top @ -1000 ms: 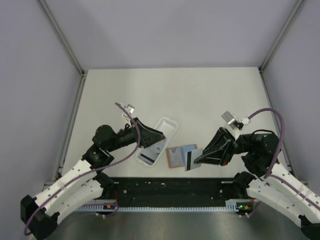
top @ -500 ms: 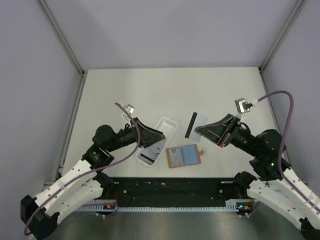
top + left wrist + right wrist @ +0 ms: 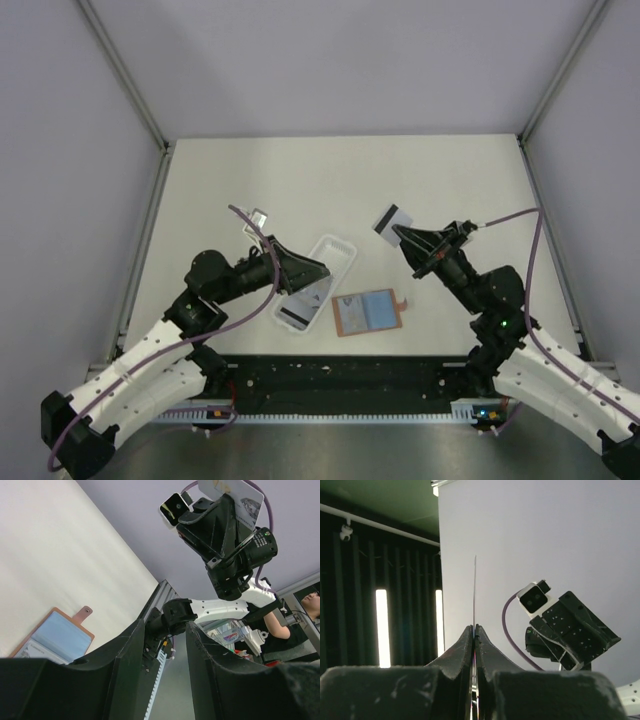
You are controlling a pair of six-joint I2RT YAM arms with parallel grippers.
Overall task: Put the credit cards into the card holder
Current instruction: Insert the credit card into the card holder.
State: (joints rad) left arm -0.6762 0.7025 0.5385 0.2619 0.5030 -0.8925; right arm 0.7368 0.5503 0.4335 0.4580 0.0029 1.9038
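While the right gripper [image 3: 399, 232] is clamped on one credit card [image 3: 386, 219], that card stands clear of the table [image 3: 300, 175], a little right of centre in the overhead view, its dark stripe along the left edge. In the right wrist view the card [image 3: 475, 587] shows edge-on as a thin upright line rising from the tightly closed fingertips of the gripper [image 3: 474, 628]. In the left wrist view it sits at the top of the frame [image 3: 235, 492], sticking up out of the raised black fingers.

The card holder [image 3: 367, 312] lies open and flat below the held card, near the bottom centre of the overhead view, with the pale blue-grey inside facing up and the small strap tab at its right end. It also shows at lower left in the left wrist view [image 3: 57, 637].

Just beside it on the left lies a white tray [image 3: 335, 252], set diagonally, with a second credit card [image 3: 293, 317] in its lower end. The left gripper [image 3: 320, 270] hovers over the tray's middle, hiding part of it. Its fingers [image 3: 125, 670] stand apart with nothing between them.
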